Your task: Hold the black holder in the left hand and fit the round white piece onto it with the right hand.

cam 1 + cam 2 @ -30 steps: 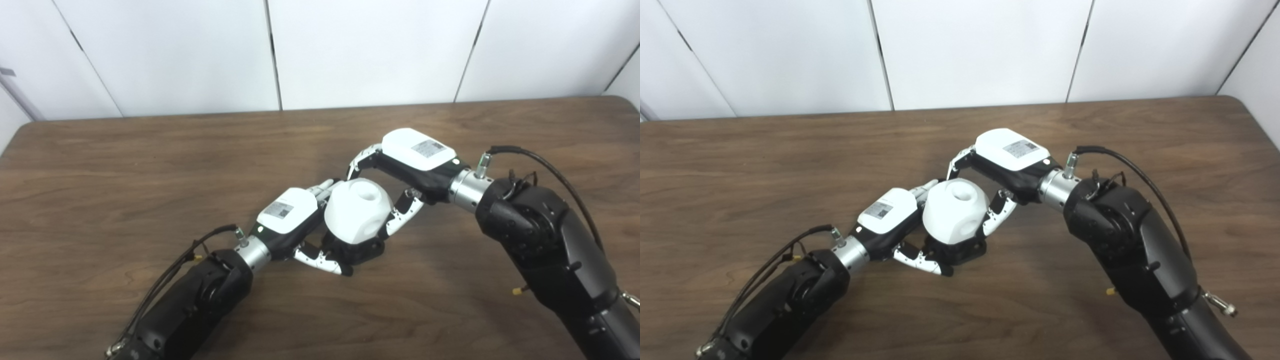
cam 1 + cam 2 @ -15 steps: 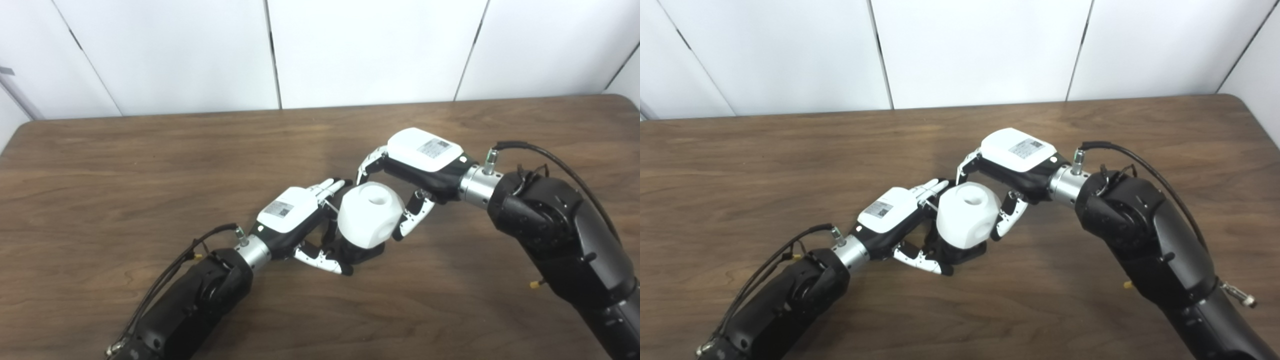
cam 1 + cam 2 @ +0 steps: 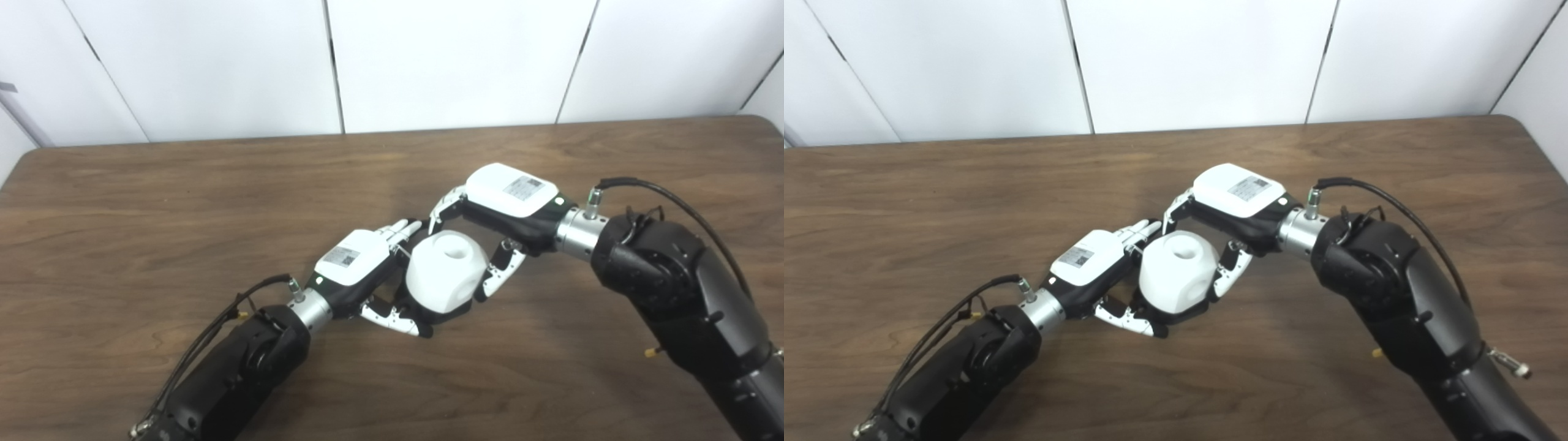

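The round white piece [image 3: 444, 274] has a round hole on top and sits low on the black holder [image 3: 447, 315], which shows only as a dark rim under it. My left hand [image 3: 367, 275] is at the holder's left side, thumb curled under its front and fingers stretched behind the white piece. My right hand [image 3: 496, 214] comes from the right and is closed around the white piece, fingers behind it and thumb on its right side. The same scene shows in the right eye view, with the white piece [image 3: 1176, 278] between both hands.
A brown wooden table [image 3: 184, 202] lies under both arms. White wall panels [image 3: 429, 61] stand behind its far edge. The table's right end [image 3: 1534, 159] is close to my right arm.
The white piece, held by my right hand, first shifted right and tilted off the holder, then moved back left and down. It now sits lower on the holder than one second ago.
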You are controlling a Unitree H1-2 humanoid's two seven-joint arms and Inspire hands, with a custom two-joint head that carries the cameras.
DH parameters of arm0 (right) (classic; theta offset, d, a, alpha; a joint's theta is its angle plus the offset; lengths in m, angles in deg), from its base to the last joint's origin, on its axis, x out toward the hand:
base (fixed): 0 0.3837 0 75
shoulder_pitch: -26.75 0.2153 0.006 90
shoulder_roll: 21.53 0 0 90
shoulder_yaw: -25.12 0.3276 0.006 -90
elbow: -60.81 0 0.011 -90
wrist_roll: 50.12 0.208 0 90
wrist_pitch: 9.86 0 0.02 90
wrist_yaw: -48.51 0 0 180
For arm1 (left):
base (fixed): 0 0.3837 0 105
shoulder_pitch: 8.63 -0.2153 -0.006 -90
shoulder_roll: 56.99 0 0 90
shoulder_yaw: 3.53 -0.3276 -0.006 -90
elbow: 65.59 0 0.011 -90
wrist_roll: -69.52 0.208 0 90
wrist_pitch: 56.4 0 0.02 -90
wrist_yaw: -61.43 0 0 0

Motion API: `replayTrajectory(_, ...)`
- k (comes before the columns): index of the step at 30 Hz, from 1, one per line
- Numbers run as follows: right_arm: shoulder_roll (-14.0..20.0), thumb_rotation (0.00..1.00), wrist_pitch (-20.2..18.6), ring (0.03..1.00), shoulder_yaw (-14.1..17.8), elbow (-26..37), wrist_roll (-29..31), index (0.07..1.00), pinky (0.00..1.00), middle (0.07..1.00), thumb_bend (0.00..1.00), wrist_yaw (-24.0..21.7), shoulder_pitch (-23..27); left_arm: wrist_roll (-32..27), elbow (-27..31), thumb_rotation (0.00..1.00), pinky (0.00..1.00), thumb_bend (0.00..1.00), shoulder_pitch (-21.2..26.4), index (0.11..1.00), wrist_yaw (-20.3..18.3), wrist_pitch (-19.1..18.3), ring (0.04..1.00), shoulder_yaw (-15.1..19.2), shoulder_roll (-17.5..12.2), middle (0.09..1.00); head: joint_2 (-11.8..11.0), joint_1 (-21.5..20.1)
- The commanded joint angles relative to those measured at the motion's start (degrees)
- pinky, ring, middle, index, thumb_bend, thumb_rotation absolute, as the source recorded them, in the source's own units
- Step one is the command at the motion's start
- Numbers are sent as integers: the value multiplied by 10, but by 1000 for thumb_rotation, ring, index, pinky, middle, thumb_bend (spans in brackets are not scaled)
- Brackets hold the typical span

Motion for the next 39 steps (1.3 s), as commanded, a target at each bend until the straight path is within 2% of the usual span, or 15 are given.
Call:
replayTrajectory(1,-7,135,3,774,2,0,0,481,739,726,526,16,10,29,-20,69,930,523,-31,492,-61,-11,1000,-30,-9,996,0,1)
replayTrajectory(9,-23,136,18,771,-11,-16,-17,481,714,728,526,33,2,36,-20,68,911,523,-31,491,-53,-6,1000,-32,-8,988,1,3)
replayTrajectory(17,-16,136,37,775,-18,-31,-24,481,709,725,526,40,6,32,-10,69,923,523,-32,492,-71,-18,1000,-32,-9,999,3,4)
replayTrajectory(23,-6,137,41,775,-18,-33,-26,480,711,719,526,37,7,32,-12,68,910,523,-34,492,-64,-11,1000,-30,-10,989,3,2)
replayTrajectory(27,-2,137,38,772,-13,-31,-23,480,715,715,526,34,7,31,-11,68,911,523,-34,492,-68,-14,1000,-30,-11,991,3,0)
replayTrajectory(30,2,142,13,764,-8,-21,-21,490,704,725,525,13,7,31,-10,69,912,523,-35,492,-67,-14,1000,-29,-11,989,3,-1)
replayTrajectory(31,3,182,0,769,-7,-15,-24,616,699,745,694,3,7,30,-10,68,916,523,-35,492,-68,-14,1000,-28,-11,989,3,-2)
replayTrajectory(32,5,219,-9,779,-6,-11,-26,749,698,776,798,-2,7,29,-11,68,922,523,-35,492,-68,-15,1000,-28,-11,989,3,-2)
replayTrajectory(34,6,266,-25,797,-2,-4,-31,934,698,828,907,-9,5,28,-13,68,928,523,-35,492,-65,-13,1000,-27,-10,988,3,-3)
replayTrajectory(36,6,285,-32,809,0,0,-37,987,703,848,933,-13,3,28,-15,68,931,523,-35,492,-64,-12,1000,-27,-10,987,2,-4)
replayTrajectory(39,5,280,-37,818,4,3,-42,999,719,847,922,-9,0,28,-17,68,932,523,-36,492,-63,-11,1000,-27,-11,988,0,-4)
